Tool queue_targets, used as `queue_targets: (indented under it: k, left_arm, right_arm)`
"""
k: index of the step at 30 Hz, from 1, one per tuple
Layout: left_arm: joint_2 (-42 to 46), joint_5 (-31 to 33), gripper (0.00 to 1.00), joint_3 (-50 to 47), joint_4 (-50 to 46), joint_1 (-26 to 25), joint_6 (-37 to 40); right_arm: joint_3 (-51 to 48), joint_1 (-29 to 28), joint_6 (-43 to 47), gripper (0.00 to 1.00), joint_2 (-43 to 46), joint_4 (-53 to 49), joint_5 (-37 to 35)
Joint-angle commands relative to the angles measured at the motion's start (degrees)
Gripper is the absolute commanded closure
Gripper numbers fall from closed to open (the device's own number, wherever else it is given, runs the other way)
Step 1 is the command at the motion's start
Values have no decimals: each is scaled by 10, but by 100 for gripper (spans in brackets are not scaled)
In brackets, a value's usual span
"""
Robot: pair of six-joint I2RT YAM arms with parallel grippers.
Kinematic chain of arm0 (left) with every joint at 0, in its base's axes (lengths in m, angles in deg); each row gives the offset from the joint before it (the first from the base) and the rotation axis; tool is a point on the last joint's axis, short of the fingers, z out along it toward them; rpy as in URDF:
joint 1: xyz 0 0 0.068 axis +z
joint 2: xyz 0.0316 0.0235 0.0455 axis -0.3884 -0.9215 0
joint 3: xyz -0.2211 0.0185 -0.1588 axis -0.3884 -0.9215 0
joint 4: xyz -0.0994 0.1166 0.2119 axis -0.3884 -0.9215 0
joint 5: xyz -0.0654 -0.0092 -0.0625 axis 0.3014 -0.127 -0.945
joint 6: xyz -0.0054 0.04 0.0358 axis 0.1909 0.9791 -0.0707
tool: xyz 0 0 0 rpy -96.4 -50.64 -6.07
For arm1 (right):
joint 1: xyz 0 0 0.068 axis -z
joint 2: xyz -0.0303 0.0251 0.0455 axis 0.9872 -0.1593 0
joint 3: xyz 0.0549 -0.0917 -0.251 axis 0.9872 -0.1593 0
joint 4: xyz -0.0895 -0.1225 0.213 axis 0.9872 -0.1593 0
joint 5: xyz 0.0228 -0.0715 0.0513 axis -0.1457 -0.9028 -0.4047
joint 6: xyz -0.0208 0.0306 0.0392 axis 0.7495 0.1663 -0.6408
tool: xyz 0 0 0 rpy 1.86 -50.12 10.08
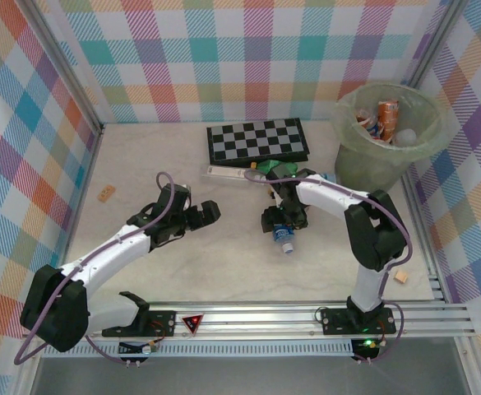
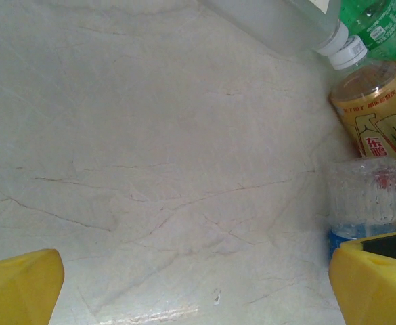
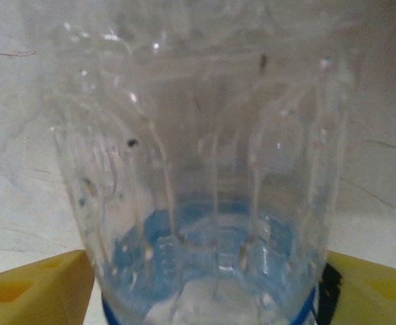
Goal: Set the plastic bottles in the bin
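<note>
Between the right yellow fingers (image 3: 28,288) sits a ribbed clear bottle (image 3: 198,149)

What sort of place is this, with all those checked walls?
Probably a robot test booth: two arms bolted to a rail, plaid panels walling in the table, and staged props: bottles, a bin, a checkerboard.

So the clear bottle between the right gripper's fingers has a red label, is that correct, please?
Not quite: the label is blue, not red, as the right wrist view shows. The clear bottle does sit between the right gripper's fingers.
</note>
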Motion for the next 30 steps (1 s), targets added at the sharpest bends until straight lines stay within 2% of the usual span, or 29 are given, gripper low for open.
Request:
queue_targets:
  k: [1, 8, 15, 18, 21, 26, 30]
  left_arm:
    - [-2, 13, 0, 4, 23, 4, -1]
    - [-7, 15, 0, 20, 10, 4, 5]
    - [-15, 5, 0, 38, 12, 4, 4]
    - [-8, 6, 0, 36, 4, 4, 4]
    - [5, 4, 0, 44, -10, 4, 10]
    - [21, 7, 0, 73, -55, 4, 24]
    - [34, -12, 0, 78, -69, 3, 14]
  right_arm:
    - [-3, -2, -10, 24, 0, 9, 0]
    - [12, -1, -2, 42, 19, -22, -6]
    - [87, 13, 26, 43, 93, -95, 7]
    - [150, 65, 50, 43, 121, -119, 30]
    - [228, 166, 63, 44, 136, -120, 76]
    - [333, 315, 35, 45, 115, -48, 166]
    - [389, 373, -4, 45, 96, 18, 174]
